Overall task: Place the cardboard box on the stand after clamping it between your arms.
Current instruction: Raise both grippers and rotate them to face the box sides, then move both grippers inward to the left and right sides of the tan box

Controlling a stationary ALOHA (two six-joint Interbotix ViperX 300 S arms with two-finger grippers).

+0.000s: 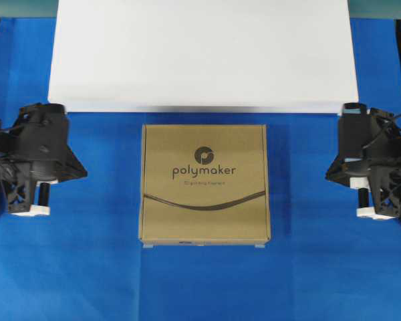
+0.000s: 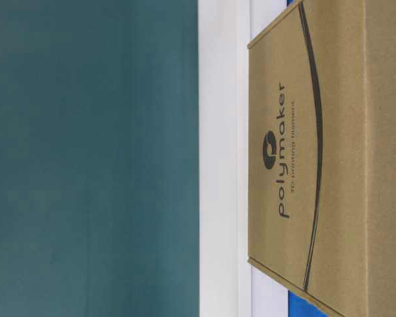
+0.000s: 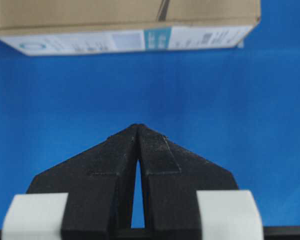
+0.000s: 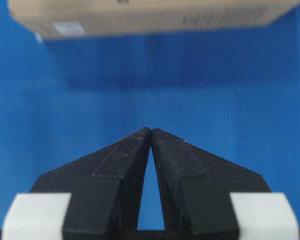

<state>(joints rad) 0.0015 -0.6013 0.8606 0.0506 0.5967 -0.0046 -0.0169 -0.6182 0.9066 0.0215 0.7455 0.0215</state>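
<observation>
Lying flat on the blue tabletop [image 1: 87, 281] just near of the white stand [image 1: 200, 60], the cardboard box [image 1: 204, 184] sat untouched between the left gripper [image 3: 138, 128] and right gripper [image 4: 150, 131], both fingers pressed together, well apart from it.

Brown cardboard box [image 1: 204, 184] — dark logo, curved line — white stand [image 1: 200, 53].

Cardboard box [image 1: 205, 184], top face: dark "polymaker" wordmark under a round emblem; smaller line beneath unreadable. White side label [image 3: 125, 40]: print too blurred.
</observation>
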